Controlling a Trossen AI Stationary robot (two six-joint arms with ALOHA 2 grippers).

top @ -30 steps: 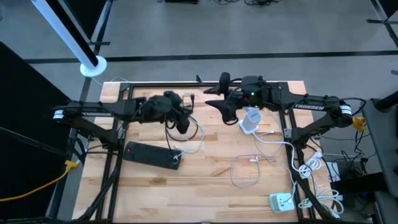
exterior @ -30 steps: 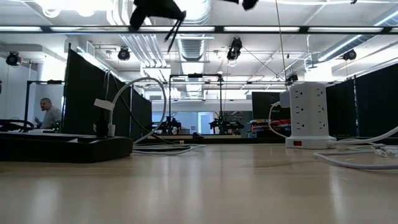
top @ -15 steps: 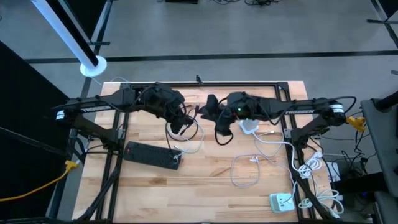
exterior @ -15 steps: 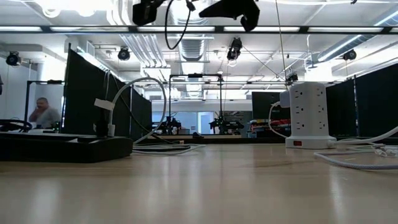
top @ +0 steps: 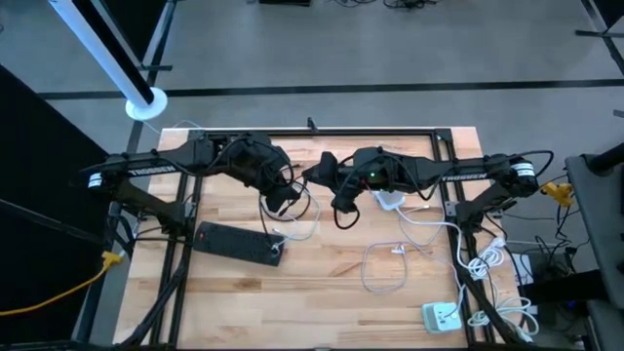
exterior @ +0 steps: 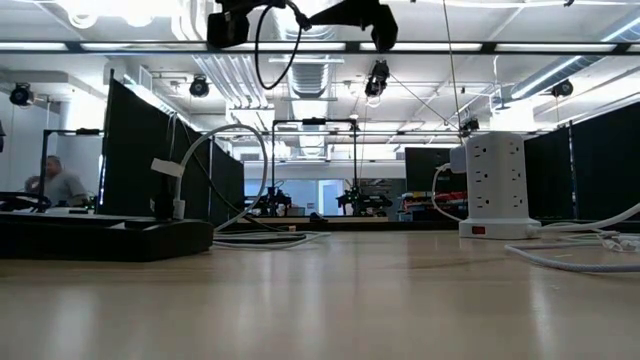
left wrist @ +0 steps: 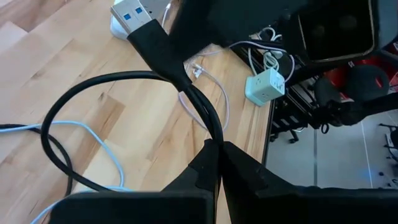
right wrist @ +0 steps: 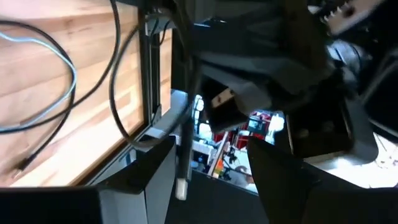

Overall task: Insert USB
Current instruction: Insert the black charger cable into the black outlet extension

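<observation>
A black USB cable (left wrist: 199,106) ends in a plug with a blue insert (left wrist: 134,15). My left gripper (left wrist: 217,146) is shut on the cable a short way behind the plug, high above the middle of the table (top: 283,198). My right gripper (top: 338,205) hangs open right beside it, facing it. In the right wrist view the plug's end (right wrist: 181,186) shows between the open fingers (right wrist: 155,168), apart from them. A black hub (top: 239,244) lies flat near the table's left, with cables plugged into it. My left gripper pinches the black cable (left wrist: 210,134) between its two fingers, a short way behind the plug. The plug sticks out beyond the fingertips, lifted clear of the table. The cable behind the hold loops slack down to the table.
A white socket tower (top: 392,198) stands upright at the far right, just in front of my right arm. White cables (top: 385,263) loop over the right half of the table. A white power strip (top: 441,317) lies at the near right corner. A person shows far off in the low view (exterior: 60,185).
My right gripper has swung from above the socket tower toward the table's left and a little nearer, up to my left gripper. My left gripper has turned, so the plug now points at my right gripper, and the cable loop has swung with it.
</observation>
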